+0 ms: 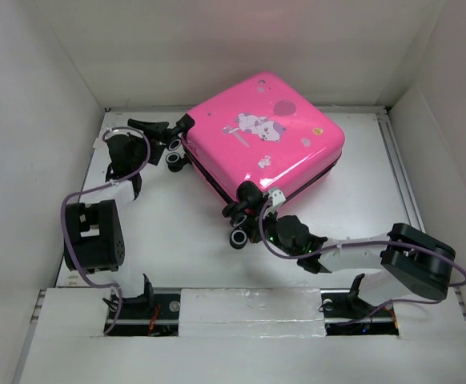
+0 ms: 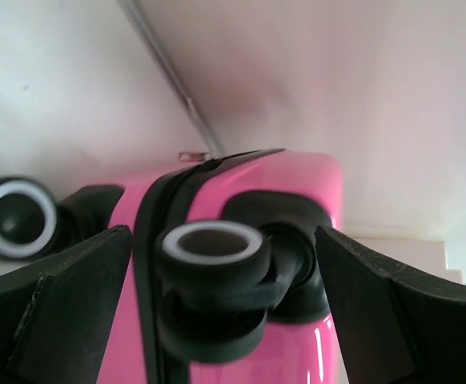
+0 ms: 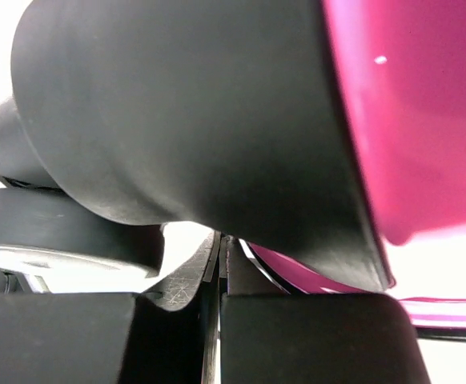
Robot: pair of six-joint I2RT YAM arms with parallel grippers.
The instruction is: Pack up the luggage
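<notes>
The luggage (image 1: pixel 265 132), a glossy hot-pink suitcase with a cartoon print, lies shut and flat on the white table. My left gripper (image 1: pixel 171 140) is open at its far-left corner. In the left wrist view the gripper (image 2: pixel 221 248) has a black wheel (image 2: pixel 209 264) between its spread fingers, touching neither. My right gripper (image 1: pixel 267 214) is at the near corner, under a black wheel housing (image 3: pixel 185 120). There the gripper (image 3: pixel 221 252) is shut with nothing to be seen between its fingers. Pink shell (image 3: pixel 425 104) fills the right of that view.
White walls close in the table (image 1: pixel 177 248) at the back and on both sides. Two more black wheels (image 1: pixel 239 228) stick out at the luggage's near corner beside my right gripper. A raised white ledge (image 1: pixel 241 308) runs along the near edge.
</notes>
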